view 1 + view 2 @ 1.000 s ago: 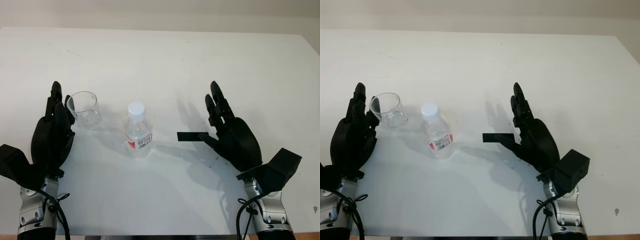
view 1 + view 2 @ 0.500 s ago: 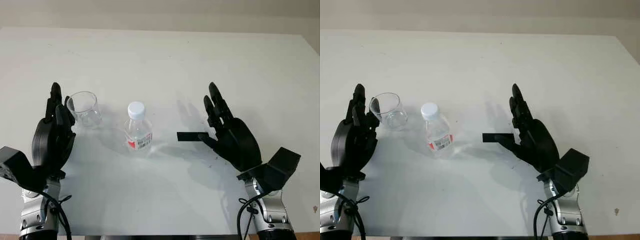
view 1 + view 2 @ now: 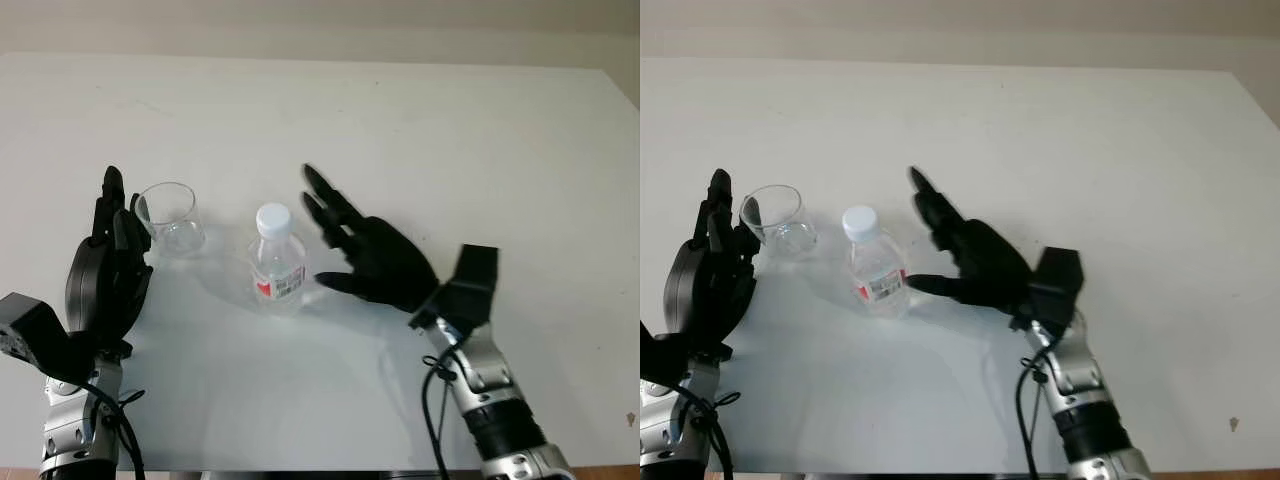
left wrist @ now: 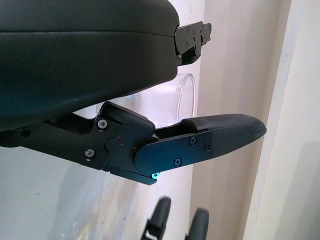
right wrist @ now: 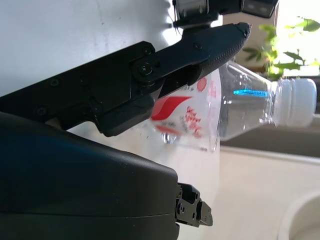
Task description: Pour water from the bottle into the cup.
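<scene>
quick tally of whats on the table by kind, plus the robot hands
bottle: 1
cup: 1
robot hand: 2, the left robot hand open beside the cup, the right robot hand open next to the bottle
total: 4

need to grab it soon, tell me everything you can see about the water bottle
The small clear plastic water bottle stands upright on the white table, its white screw cap on. A red and white label with a barcode wraps its body. It stands between the clear glass cup and the open right hand, which is close beside it; whether the thumb touches it cannot be told.
</scene>
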### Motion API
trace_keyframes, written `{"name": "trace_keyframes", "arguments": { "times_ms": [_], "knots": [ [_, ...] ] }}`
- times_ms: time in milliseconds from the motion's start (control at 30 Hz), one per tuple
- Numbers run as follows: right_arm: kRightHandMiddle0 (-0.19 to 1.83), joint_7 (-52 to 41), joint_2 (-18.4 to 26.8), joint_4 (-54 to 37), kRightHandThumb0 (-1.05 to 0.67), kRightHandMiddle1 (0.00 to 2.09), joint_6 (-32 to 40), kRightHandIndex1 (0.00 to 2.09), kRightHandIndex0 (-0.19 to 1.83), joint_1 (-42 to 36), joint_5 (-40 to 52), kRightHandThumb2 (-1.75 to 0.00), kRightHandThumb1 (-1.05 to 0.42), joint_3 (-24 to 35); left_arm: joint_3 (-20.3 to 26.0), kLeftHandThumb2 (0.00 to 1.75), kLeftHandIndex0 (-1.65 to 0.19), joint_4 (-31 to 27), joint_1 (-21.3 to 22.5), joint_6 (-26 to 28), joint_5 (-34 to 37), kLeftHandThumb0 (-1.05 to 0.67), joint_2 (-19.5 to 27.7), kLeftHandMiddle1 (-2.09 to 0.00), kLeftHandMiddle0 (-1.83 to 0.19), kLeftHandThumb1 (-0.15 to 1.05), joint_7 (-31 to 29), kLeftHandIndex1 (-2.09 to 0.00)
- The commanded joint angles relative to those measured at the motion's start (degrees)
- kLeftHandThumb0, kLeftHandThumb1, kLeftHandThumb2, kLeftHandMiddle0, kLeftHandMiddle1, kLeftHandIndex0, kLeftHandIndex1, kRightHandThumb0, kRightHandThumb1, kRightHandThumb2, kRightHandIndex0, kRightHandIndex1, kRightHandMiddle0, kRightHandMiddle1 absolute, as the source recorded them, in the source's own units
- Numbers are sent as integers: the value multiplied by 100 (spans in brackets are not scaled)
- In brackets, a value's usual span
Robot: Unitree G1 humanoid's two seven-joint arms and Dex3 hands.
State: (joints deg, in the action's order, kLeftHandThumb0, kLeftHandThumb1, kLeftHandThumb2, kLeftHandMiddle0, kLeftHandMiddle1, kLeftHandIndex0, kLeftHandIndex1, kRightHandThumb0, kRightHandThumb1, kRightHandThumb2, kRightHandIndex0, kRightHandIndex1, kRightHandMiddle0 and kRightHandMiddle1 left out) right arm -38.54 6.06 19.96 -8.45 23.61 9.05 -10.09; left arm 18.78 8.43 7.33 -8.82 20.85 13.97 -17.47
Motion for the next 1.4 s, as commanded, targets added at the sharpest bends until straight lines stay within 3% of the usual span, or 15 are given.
{"name": "trace_keyframes", "arguments": {
  "times_ms": [0, 467, 700, 767, 800, 833, 867, 900, 933, 1000, 1033, 1100, 1133, 1200, 1367],
  "knots": [
    [-19, -144, -87, 230, -100, 0, -89, 0, -19, 182, -31, -5, -94, -85, 21, 63, 19, -77, -27, -48, 4, -80, 2, 0, 19, 105, -9, 0],
    [-19, -1062, -150, 710, -103, 0, -475, 0, -19, 618, -330, -4, -91, -540, 24, 63, 19, -94, -21, -19, -10, -80, 26, 0, 19, 105, -14, 0],
    [-18, -972, -354, 576, -79, 0, -271, 0, -19, 499, -203, -4, -84, -504, 11, 63, 19, -143, -18, 15, -6, -81, 36, 0, 19, 105, -24, 0],
    [-3, -929, -401, 560, -70, 9, -288, 6, -8, 455, -159, -4, -82, -493, 12, 62, 19, -174, -26, 36, -15, -81, 29, 0, 19, 105, 7, 0],
    [-6, -880, -413, 543, -67, 36, -285, 25, -10, 438, -167, -5, -81, -497, 12, 62, 19, -180, -27, 36, -15, -81, 25, 0, 19, 105, 9, 0],
    [-13, -824, -428, 530, -64, 89, -268, 67, -15, 422, -180, -5, -80, -501, 11, 62, 19, -176, -25, 33, -11, -81, 18, 0, 19, 105, 9, 0],
    [-12, -779, -444, 535, -57, 160, -307, 148, -13, 410, -195, -5, -80, -505, 8, 63, 19, -171, -24, 20, -15, -80, 12, 0, 19, 105, 9, 0],
    [1, -750, -453, 541, -54, 184, -339, 178, -5, 402, -202, -5, -80, -508, 5, 63, 19, -169, -25, 12, -20, -80, 8, 0, 19, 105, 11, 0],
    [7, -719, -447, 546, -52, 196, -394, 193, -1, 399, -233, -5, -80, -522, 2, 63, 19, -171, -27, 10, -38, -80, 1, 0, 19, 105, 34, 0],
    [60, -612, -373, 485, -51, 207, -475, 206, 65, 393, -415, -6, -83, -595, 5, 63, 19, -156, -29, 16, -38, -80, 3, 0, 19, 105, 35, 0],
    [97, -551, -338, 443, -51, 208, -493, 208, 113, 386, -516, -6, -86, -628, 8, 63, 19, -150, -30, 21, -33, -80, 6, 0, 19, 105, 27, 0],
    [148, -457, -303, 383, -50, 209, -593, 209, 165, 343, -656, -6, -90, -658, 8, 63, 19, -148, -32, 12, -36, -80, 14, 0, 19, 105, 14, 0],
    [165, -432, -297, 381, -49, 209, -680, 209, 174, 322, -700, -6, -91, -668, 11, 63, 19, -139, -30, 1, -31, -80, 17, 0, 19, 105, 1, 0],
    [179, -422, -287, 427, -46, 209, -878, 209, 181, 302, -746, -8, -97, -684, 14, 63, 19, -133, -24, -3, -41, -81, 17, 0, 19, 105, 12, 0],
    [183, -477, -193, 404, -40, 209, -970, 209, 183, 269, -839, -18, -104, -764, 11, 63, 19, -120, 2, 31, -63, -81, 17, 0, 19, 105, 49, 0]
  ]
}}
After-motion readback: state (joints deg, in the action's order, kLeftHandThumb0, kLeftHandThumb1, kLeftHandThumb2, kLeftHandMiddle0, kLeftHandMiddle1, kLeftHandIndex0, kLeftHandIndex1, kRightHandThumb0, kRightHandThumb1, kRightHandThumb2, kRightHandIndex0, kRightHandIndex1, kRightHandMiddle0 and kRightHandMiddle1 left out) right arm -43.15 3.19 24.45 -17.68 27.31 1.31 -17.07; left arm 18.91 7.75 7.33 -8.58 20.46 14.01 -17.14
